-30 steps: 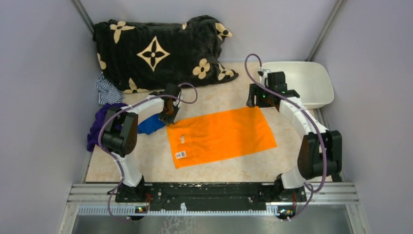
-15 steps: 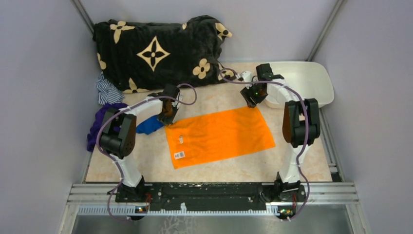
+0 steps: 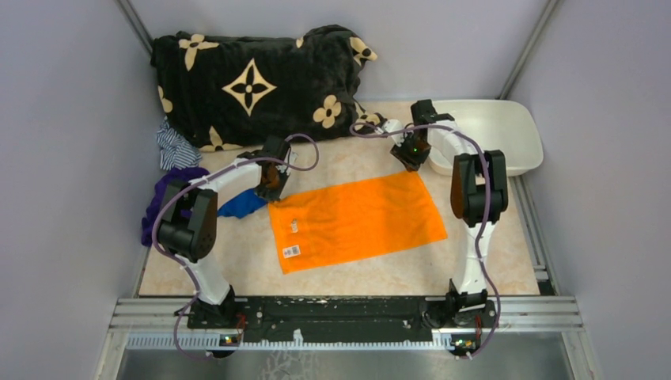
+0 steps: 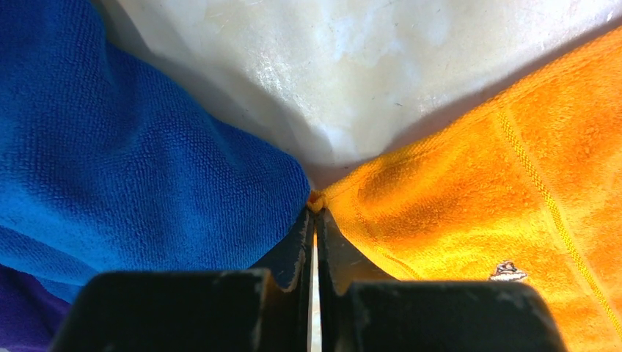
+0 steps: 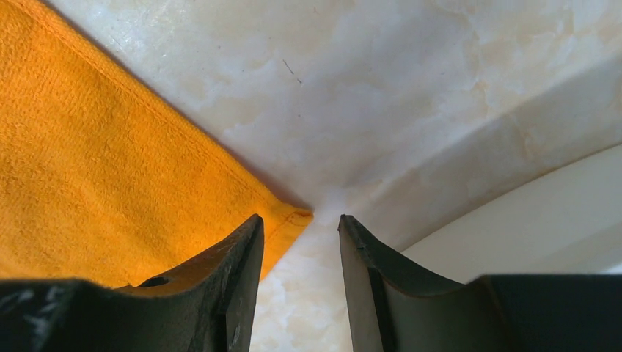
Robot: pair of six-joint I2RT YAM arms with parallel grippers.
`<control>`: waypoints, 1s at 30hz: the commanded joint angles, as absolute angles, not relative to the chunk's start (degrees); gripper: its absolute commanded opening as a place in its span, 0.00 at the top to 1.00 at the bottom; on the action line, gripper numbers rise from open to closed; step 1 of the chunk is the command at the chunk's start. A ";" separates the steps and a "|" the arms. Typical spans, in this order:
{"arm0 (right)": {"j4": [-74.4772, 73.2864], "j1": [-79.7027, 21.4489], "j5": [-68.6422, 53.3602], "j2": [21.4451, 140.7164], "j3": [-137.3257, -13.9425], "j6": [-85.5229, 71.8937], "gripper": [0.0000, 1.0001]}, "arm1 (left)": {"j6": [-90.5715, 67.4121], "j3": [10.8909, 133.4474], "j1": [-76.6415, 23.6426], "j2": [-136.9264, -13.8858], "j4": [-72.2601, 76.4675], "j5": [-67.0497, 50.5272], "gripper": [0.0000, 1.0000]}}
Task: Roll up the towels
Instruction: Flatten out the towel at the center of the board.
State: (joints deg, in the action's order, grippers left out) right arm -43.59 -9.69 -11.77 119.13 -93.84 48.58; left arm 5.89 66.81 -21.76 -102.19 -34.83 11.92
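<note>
An orange towel (image 3: pixel 356 222) lies flat on the marble table, two white tags near its left edge. My left gripper (image 3: pixel 271 190) is shut on the towel's far left corner, pinched between its fingers in the left wrist view (image 4: pixel 315 209). My right gripper (image 3: pixel 411 162) is open just above the towel's far right corner; that corner (image 5: pixel 290 220) lies by the left finger, ungripped. A blue towel (image 3: pixel 241 204) lies beside the left gripper and fills the left of the left wrist view (image 4: pixel 132 161).
A white tub (image 3: pixel 506 134) stands at the back right, close to my right gripper. A black flowered blanket (image 3: pixel 253 83) lies at the back. Purple cloth (image 3: pixel 158 202) and striped cloth (image 3: pixel 174 149) lie at the left edge.
My right arm has brought its gripper down over the towel's far right corner. My left gripper has stayed on the far left corner.
</note>
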 commanded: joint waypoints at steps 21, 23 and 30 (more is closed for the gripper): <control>-49.14 -8.53 -10.13 126.96 -96.88 51.83 0.70 | 6.40 66.38 -21.42 -100.25 -34.23 13.74 0.96; -49.68 -8.53 -11.06 126.21 -97.31 51.40 0.73 | 6.32 67.06 -21.16 -99.84 -34.19 13.95 0.97; -48.14 -8.52 -14.78 118.24 -95.50 49.39 0.88 | 6.15 67.87 -19.89 -95.52 -31.40 14.52 1.00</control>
State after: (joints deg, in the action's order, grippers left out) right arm -48.95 -9.15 -13.17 123.52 -96.62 50.09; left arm 5.87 66.59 -20.80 -99.98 -34.41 12.80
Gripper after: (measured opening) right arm 0.161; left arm 0.006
